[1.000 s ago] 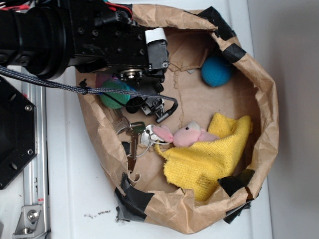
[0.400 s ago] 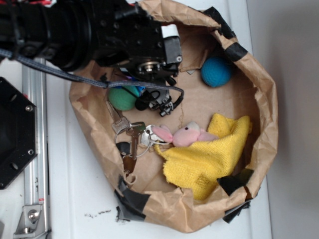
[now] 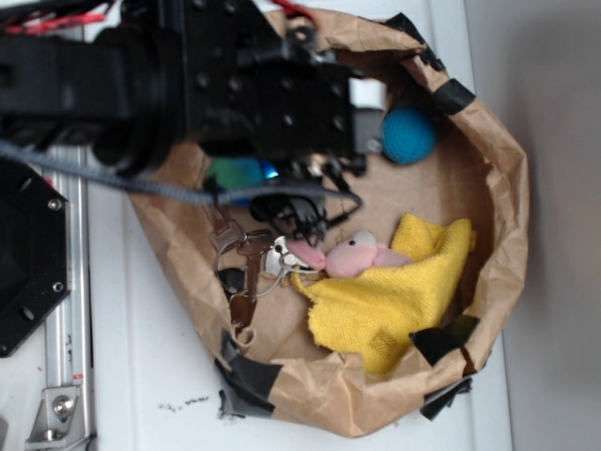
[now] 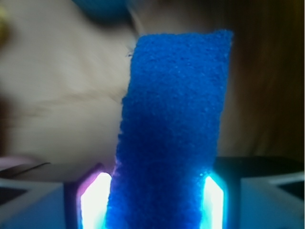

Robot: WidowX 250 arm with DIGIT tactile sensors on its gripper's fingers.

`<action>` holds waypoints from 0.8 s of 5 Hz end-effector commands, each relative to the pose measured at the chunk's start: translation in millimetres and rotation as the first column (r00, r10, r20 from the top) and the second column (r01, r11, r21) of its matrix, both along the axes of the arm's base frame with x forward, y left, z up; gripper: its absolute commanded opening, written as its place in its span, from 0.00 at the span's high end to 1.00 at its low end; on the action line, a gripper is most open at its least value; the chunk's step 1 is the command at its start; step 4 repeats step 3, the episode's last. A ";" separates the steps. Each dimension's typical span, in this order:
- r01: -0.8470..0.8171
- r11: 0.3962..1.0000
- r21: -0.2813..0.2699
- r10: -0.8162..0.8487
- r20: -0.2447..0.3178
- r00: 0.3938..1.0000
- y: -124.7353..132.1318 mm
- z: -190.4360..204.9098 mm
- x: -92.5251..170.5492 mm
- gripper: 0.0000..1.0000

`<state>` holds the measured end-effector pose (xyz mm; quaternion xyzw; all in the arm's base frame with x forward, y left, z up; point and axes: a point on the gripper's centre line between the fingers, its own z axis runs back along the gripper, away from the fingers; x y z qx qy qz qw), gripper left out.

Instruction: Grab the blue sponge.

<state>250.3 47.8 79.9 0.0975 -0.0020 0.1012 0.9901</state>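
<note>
- Arm has shifted right since a second ago and now covers most of the green ball.
- gripper is clamped on the blue sponge; wrist view shows the foam upright between the two lit pads.
- Paper bag holds: one teal ball far right, one yellow cloth, one pink plush on its left edge, one bunch of keys.
- Bag sits on the white table.

The blue sponge, flat coarse foam, stands upright between the gripper pads.
</note>
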 end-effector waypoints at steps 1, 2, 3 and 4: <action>0.341 0.931 0.132 -0.359 0.151 0.921 -43.3 110.9 24.7 1.00; 0.314 0.948 0.051 -0.316 0.263 0.912 -31.1 121.1 18.9 1.00; 0.254 0.967 -0.006 -0.245 0.248 0.937 -29.6 115.6 11.3 1.00; 0.254 0.967 -0.006 -0.245 0.248 0.937 -29.6 115.6 11.3 1.00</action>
